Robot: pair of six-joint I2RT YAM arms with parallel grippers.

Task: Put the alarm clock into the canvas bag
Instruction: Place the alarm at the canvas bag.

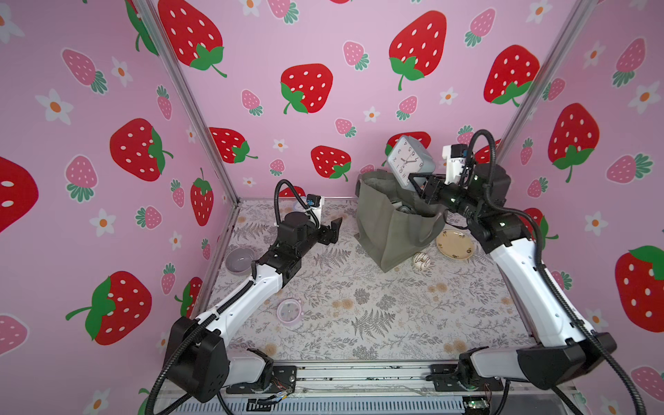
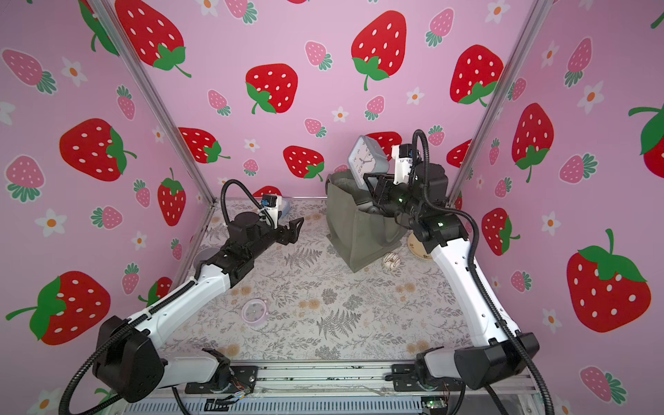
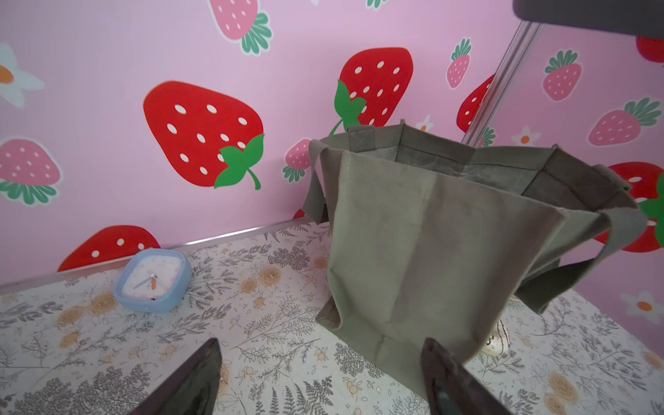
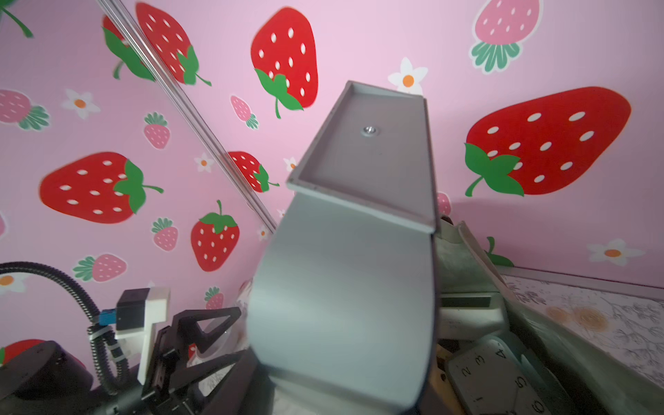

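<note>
1 canvas bag; at least 3 clocks: grey alarm clock clamped in right jaws above bag mouth, white-faced clock inside, blue clock at far table edge. left jaws apart.

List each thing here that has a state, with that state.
grey alarm clock, gripped, tilted, above the bag's mouth, not yet in.
canvas bag, upright, mouth open, another clock inside.
right gripper, shut on the grey alarm clock.
left gripper, open, empty, above the table.
blue alarm clock, on the table, outside the bag.
purple bowl, upright, empty.
yellow plate, empty.
doughnut, on the table beside the bag.
</note>
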